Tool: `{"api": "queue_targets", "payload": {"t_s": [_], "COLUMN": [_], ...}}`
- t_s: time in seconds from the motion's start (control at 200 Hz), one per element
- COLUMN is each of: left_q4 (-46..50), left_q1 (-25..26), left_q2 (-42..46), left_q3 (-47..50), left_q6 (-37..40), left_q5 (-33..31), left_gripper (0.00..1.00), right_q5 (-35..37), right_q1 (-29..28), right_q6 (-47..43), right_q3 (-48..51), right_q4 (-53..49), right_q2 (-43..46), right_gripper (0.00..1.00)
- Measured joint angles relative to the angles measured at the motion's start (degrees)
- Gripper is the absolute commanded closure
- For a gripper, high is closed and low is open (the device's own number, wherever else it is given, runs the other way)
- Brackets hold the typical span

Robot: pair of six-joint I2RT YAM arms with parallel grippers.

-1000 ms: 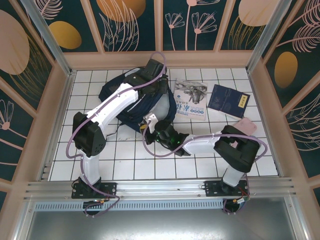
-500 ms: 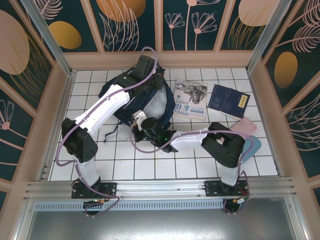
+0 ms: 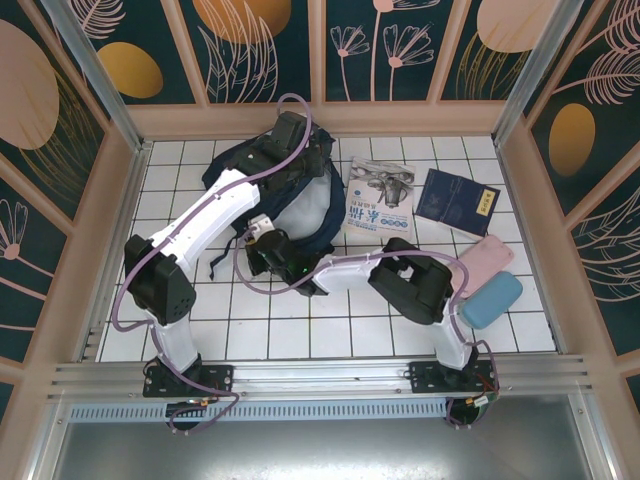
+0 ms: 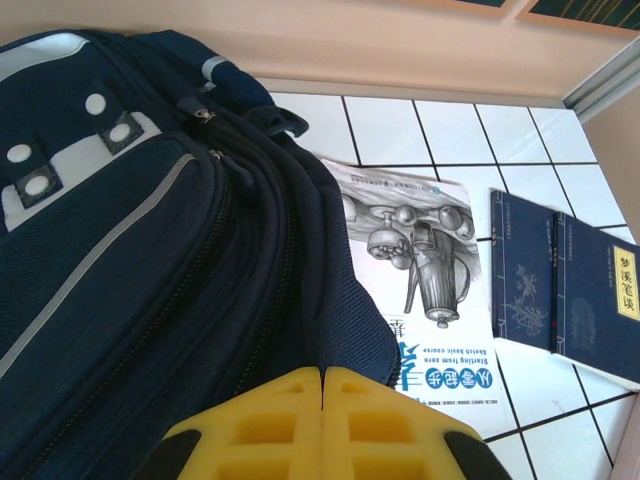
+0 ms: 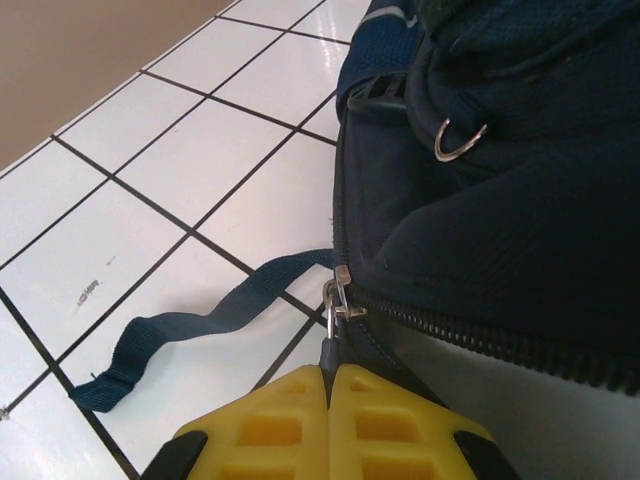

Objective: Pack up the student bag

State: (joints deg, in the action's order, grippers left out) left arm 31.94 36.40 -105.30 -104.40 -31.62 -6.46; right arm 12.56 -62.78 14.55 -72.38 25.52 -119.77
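Right wrist view puts my right gripper (image 5: 328, 372) clamped tight on the zipper pull (image 5: 336, 300) of the student bag (image 5: 520, 200). The bag's dark bulk rises ahead and to the right of the fingertips. A loose strap (image 5: 190, 325) trails off to their left across the tiles.

My left gripper (image 4: 322, 372) is pinched closed with nothing visible between its pads, and the bag lies just ahead and to its left. Ahead and to its right lies a printed leaflet (image 4: 420, 290), with a navy booklet (image 4: 560, 290) further right.

From above, a pink case (image 3: 483, 262) and a blue case (image 3: 490, 298) sit well apart from both grippers.

I judge the packing barely begun. Light lining (image 3: 318, 212) shows at the bag's mouth, so the opening looks to be the step in hand. All four items lie outside the bag, and loading and closing are not yet done.
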Motion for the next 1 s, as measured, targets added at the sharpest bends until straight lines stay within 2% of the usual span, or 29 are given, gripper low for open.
{"api": "queue_targets", "payload": {"t_s": [0.105, 0.165, 0.255, 0.52, 0.681, 1.001], "left_q4": [-0.24, -0.63, -1.81, -3.96, -4.79, -5.16], "left_q1": [-0.09, -0.09, -0.09, -0.07, -0.07, -0.09], "left_q2": [-0.52, -0.55, -0.55, -0.52, -0.52, -0.55], "left_q3": [0.00, 0.00, 0.00, 0.44, 1.90, 2.43], "left_q6": [0.00, 0.02, 0.09, 1.03, 2.12, 3.04], "left_q5": [0.00, -0.02, 0.00, 1.27, 2.25, 4.79], "left_gripper": [1.00, 1.00, 1.00, 1.00, 1.00, 1.00], "right_q5": [-3.72, -7.41, -11.76, -24.17, -26.21, -26.99], "right_q1": [1.29, 2.03, 2.89, 7.19, 12.48, 20.46], "right_q6": [1.86, 2.16, 2.38, 5.81, 9.92, 23.23], "right_q3": [0.31, 2.93, 9.49, 27.30, 33.68, 34.38], "right_q4": [0.37, 2.16, 3.32, 11.10, 14.86, 22.05], "right_q2": [-0.22, 0.83, 5.27, 22.49, 30.23, 31.52], "right_gripper": [0.68, 0.58, 0.49, 0.45, 0.39, 0.28]}}
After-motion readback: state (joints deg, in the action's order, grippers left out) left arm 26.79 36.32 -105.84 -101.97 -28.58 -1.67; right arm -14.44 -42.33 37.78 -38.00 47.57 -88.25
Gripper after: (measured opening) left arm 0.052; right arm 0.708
